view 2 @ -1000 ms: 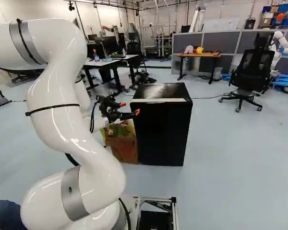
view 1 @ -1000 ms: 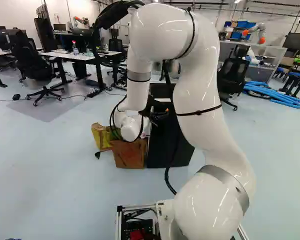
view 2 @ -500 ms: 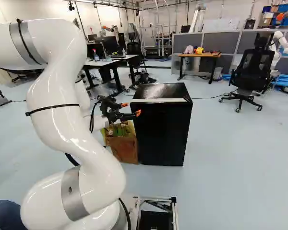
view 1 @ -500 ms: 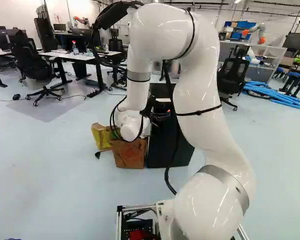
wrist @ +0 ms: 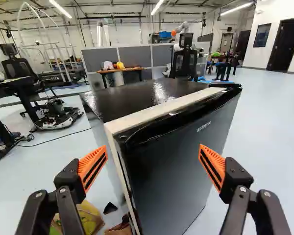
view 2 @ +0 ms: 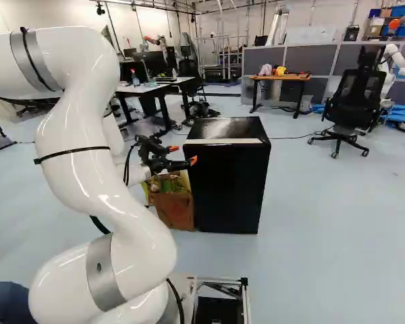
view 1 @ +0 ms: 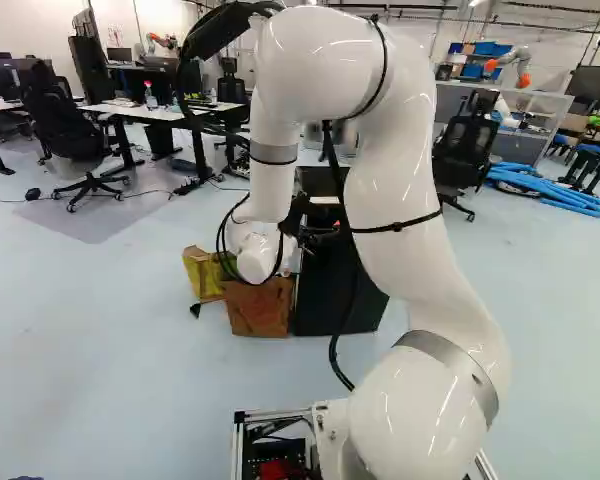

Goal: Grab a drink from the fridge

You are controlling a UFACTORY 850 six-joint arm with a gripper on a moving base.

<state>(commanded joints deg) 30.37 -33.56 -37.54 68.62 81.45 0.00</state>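
Pale floor (view 2: 324, 223) round fridge (view 2: 229, 127); end effector (wrist: 153, 148) released, nr its door (wrist: 181, 169) (closed, prob.). Approach step; next: hook door, pull.

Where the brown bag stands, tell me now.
The brown bag stands close beside the black fridge, on its left in the right base view, lower in that view than the fingers.

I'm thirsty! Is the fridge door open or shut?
Shut. The fridge door sits flat against the body all along, with no inside showing.
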